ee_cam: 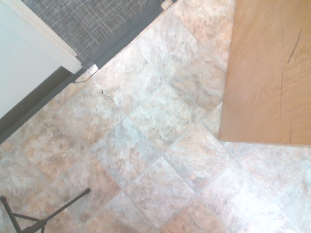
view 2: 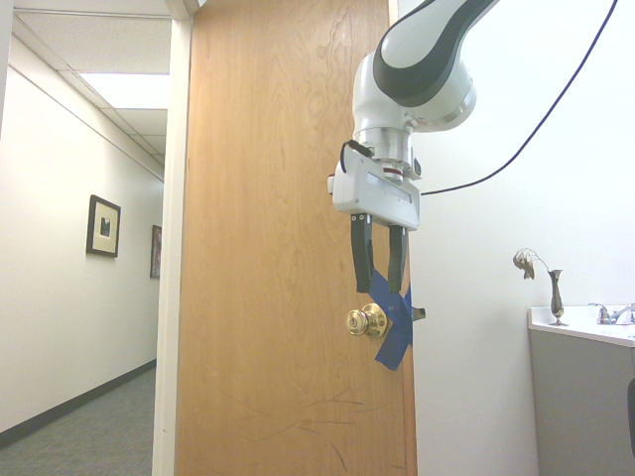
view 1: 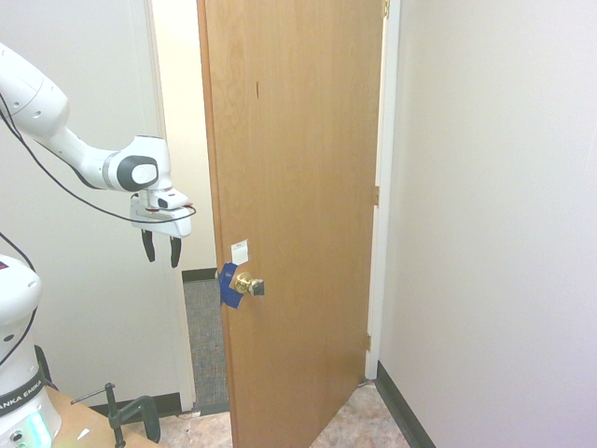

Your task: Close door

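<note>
Standing ajar beside the tool (view 1: pixel 162 263): the door (view 1: pixel 298 187).
Pointing down, fingers apart with nothing between; near the door's free edge, with open room between edge and tool.

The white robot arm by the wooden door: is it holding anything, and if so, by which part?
Nothing is held: the gripper hangs with its two dark fingers apart and nothing between them.

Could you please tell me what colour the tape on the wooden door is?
The tape is blue, showing best in the second exterior view.
</note>
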